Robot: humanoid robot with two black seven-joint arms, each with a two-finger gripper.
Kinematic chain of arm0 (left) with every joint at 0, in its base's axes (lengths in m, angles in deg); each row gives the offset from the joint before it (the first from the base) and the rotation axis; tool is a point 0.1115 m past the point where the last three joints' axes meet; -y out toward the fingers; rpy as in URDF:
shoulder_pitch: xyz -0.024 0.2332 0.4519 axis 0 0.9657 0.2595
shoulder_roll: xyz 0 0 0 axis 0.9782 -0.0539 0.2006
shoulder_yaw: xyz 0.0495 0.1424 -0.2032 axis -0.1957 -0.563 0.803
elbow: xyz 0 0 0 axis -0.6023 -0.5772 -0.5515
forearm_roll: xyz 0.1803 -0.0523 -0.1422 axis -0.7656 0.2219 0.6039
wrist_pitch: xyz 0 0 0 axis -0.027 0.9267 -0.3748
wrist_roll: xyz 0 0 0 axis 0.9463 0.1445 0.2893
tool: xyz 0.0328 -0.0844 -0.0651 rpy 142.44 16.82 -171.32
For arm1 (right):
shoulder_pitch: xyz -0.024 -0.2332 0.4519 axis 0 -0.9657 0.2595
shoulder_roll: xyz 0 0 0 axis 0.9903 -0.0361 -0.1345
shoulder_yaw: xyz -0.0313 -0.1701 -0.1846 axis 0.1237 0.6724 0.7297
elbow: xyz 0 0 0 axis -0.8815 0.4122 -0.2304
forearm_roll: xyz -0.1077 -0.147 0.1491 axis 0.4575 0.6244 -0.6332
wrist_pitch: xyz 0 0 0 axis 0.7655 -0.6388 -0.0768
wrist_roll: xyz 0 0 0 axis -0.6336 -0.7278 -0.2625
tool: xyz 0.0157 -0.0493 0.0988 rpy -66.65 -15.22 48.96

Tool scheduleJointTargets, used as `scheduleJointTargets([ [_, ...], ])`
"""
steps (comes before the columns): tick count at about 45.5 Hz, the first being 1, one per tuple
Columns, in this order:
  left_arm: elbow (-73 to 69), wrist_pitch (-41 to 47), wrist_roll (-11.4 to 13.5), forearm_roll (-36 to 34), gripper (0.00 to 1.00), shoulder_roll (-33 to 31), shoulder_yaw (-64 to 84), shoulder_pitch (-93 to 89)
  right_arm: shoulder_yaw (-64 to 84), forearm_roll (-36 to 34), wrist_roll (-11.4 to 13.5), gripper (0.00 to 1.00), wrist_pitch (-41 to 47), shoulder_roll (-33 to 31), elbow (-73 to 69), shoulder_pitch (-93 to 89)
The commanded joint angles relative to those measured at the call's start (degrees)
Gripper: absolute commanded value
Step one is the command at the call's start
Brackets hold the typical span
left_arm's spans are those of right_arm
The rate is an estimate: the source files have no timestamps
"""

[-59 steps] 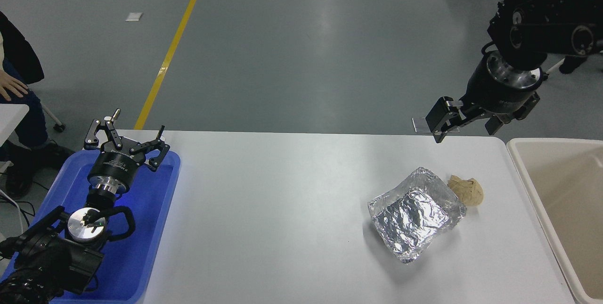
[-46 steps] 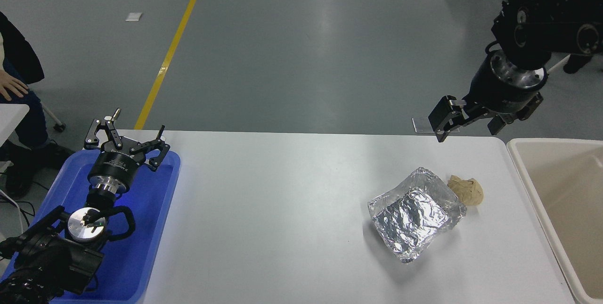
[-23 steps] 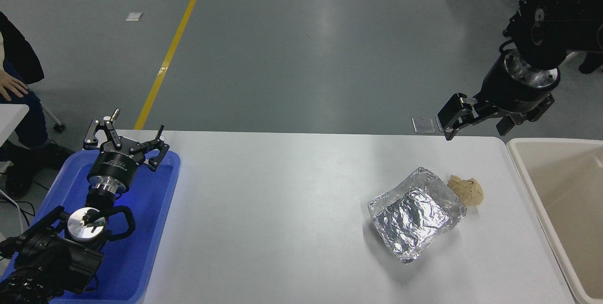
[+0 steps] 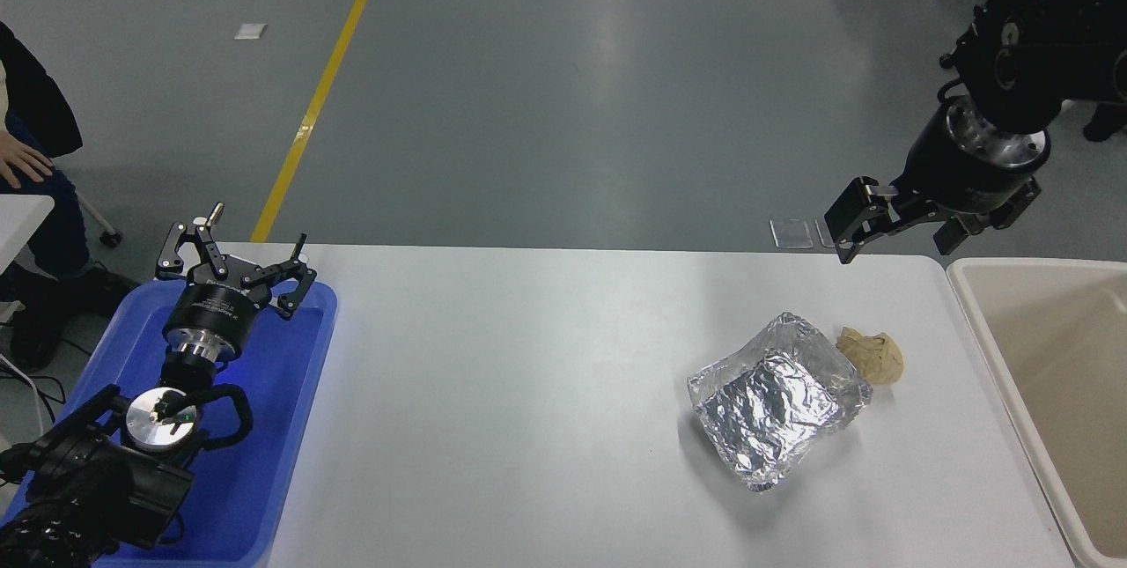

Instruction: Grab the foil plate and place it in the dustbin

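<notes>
Head view shows the foil plate (image 4: 778, 399) lying open side up on the white tabletop (image 4: 528, 392), toward 4 o'clock from the tabletop's middle, tilted diagonally. A brown paper ball (image 4: 872, 355) sits at the plate's 2 o'clock corner, touching or just beside it. The dustbin (image 4: 995, 348) stands at 3 o'clock, past the tabletop's right edge, well apart from the plate. The right end effector (image 4: 896, 230) hangs in the air at 1 o'clock from the plate, over the tabletop's far edge, its fingers spread wide and holding nothing. The left end effector (image 4: 231, 261) is parked at 9 o'clock over a blue tray (image 4: 290, 392), fingers spread, empty. A person's hand (image 4: 22, 165) rests at the far left edge.
</notes>
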State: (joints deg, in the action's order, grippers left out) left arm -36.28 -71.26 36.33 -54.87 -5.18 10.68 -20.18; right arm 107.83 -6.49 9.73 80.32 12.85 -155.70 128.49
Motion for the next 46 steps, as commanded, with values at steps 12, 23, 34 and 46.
scheduleJointTargets([
  [12,0.04,-0.17,0.01,-0.08,1.0,0.0,0.0,0.0,0.2,-1.58,0.09,1.0,0.0,2.41,11.75,-15.34],
  [23,0.04,-0.17,0.01,-0.08,1.0,0.0,0.0,0.0,-2.61,-3.17,0.09,1.0,0.0,2.15,18.62,-24.58],
  [34,0.04,-0.17,0.01,-0.08,1.0,0.0,0.09,0.0,-6.92,-6.24,0.09,1.0,0.0,-1.19,25.03,-32.94],
  [46,0.04,-0.09,0.01,-0.08,1.0,0.0,0.09,0.0,-8.59,-12.39,0.17,1.0,0.0,-1.72,26.88,-38.21],
])
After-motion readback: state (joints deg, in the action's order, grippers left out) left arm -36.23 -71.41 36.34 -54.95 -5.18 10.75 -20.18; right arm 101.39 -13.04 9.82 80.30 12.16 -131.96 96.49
